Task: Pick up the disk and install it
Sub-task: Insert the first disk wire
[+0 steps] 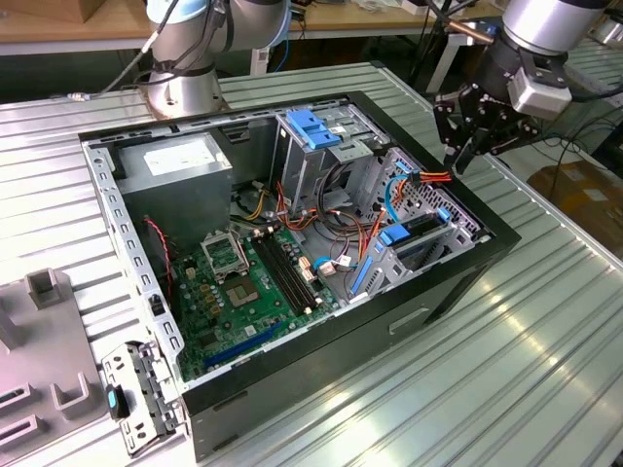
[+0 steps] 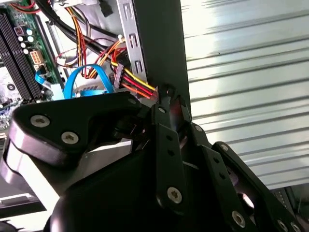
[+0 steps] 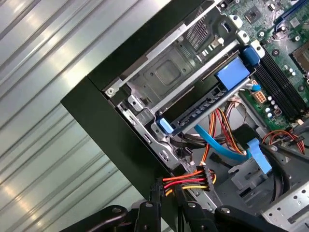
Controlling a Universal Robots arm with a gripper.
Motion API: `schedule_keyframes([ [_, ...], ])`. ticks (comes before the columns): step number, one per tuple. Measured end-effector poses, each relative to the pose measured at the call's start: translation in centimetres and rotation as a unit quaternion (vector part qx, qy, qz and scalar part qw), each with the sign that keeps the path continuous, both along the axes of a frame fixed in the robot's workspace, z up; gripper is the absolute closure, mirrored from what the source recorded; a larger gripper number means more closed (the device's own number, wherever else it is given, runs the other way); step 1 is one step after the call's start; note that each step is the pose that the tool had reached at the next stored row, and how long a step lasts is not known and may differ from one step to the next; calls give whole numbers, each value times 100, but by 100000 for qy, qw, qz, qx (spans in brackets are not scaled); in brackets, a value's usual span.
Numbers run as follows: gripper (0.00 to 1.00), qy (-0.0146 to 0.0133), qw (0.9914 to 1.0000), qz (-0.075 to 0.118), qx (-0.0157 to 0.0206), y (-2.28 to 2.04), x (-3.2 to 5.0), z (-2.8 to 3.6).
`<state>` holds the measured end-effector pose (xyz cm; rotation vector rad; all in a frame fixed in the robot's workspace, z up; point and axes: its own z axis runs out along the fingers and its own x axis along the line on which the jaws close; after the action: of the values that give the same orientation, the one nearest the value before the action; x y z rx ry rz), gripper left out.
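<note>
Here, disk (image 3: 207,104) seated in drive cage (image 3: 164,72) — end effector (image 3: 166,189) partly open, beside power connector (image 3: 205,178).

Robotics lab or workshop: an opened computer case (image 1: 458,282) lies on a ribbed metal table (image 1: 545,370), a robot arm's base (image 1: 180,92) beside it, wooden benches (image 1: 341,19) and cables behind.
</note>
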<state>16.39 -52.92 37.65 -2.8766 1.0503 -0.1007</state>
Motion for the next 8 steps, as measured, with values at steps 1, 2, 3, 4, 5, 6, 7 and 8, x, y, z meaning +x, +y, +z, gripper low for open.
schedule_keyframes([
  [1, 75, 0, 100000, -9, -281, 27, 3, -6],
  [2, 75, -5, 99999, -7, -545, 36, 4, -9],
  [3, 75, -8, 99997, -7, -766, 37, 4, -13],
  [4, 75, -21, 99992, -15, -1243, 36, 4, -15],
  [5, 75, -27, 99984, -19, -1808, 36, 4, -17],
  [6, 75, -38, 99969, -11, -2490, 37, 6, -17],
  [7, 75, -41, 99949, -8, -3184, 37, 8, -20],
  [8, 75, -42, 99940, -13, -3457, 39, 9, -24],
])
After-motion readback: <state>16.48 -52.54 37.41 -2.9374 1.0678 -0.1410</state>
